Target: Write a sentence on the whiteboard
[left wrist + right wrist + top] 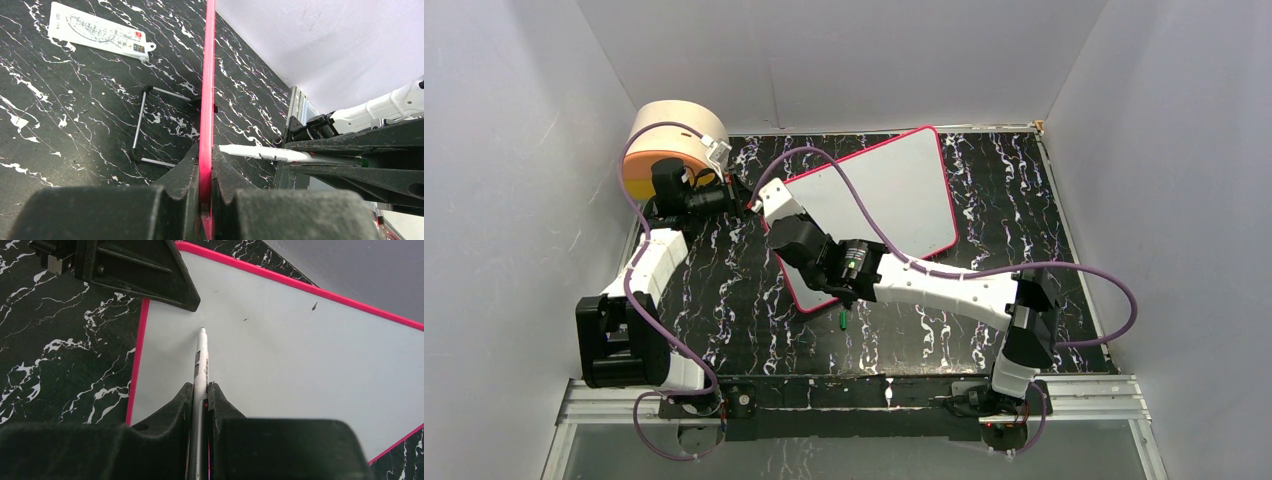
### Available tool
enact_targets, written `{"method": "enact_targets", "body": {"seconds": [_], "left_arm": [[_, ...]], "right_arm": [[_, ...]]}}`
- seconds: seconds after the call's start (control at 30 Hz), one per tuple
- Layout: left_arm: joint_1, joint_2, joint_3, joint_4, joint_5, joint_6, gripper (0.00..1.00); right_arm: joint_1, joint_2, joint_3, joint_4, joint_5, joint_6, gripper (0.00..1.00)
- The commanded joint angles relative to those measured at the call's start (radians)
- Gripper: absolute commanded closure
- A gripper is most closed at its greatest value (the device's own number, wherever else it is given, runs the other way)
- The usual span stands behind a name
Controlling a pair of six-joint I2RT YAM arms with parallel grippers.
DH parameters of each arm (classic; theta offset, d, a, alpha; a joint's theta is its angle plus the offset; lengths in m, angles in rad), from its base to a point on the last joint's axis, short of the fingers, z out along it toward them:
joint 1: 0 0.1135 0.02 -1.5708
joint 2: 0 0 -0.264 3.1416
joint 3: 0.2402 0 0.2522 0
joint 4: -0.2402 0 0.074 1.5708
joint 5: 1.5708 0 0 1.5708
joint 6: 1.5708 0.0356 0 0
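The whiteboard [894,195] is held up at an angle over the black marbled table, white with a pink-red rim. My left gripper [206,155] is shut on its rim [207,75] at the board's left corner [754,203]. My right gripper [201,387] is shut on a white pen [201,355], which points across the whiteboard [300,350] near that same corner. Whether the tip touches the surface I cannot tell. The pen [265,152] also shows in the left wrist view, right beside the rim. No sentence shows on the board's visible face.
A round cream and orange drum [674,145] stands at the back left. A white printed card [97,30] and a thin wire stand [145,125] lie on the table behind the board. A small green piece [842,320] lies by the board's near edge. Walls enclose three sides.
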Motion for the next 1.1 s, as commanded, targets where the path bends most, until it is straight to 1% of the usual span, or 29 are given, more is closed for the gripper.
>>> {"method": "enact_targets", "body": {"seconds": [0.0,0.5,0.77,1.07], "left_arm": [[-0.004,-0.008,0.004,-0.039,-0.041,0.076,1.00],[-0.004,-0.004,-0.001,-0.015,-0.031,0.057,1.00],[-0.003,-0.003,-0.002,-0.011,-0.030,0.055,1.00],[-0.003,-0.006,-0.003,-0.012,-0.033,0.056,1.00]], "right_arm": [[-0.010,0.013,0.061,0.022,0.020,0.015,1.00],[-0.028,0.033,0.082,-0.024,-0.009,0.049,1.00],[-0.029,0.053,0.107,-0.089,-0.012,0.087,1.00],[-0.029,0.061,0.123,-0.162,-0.051,0.133,1.00]]}}
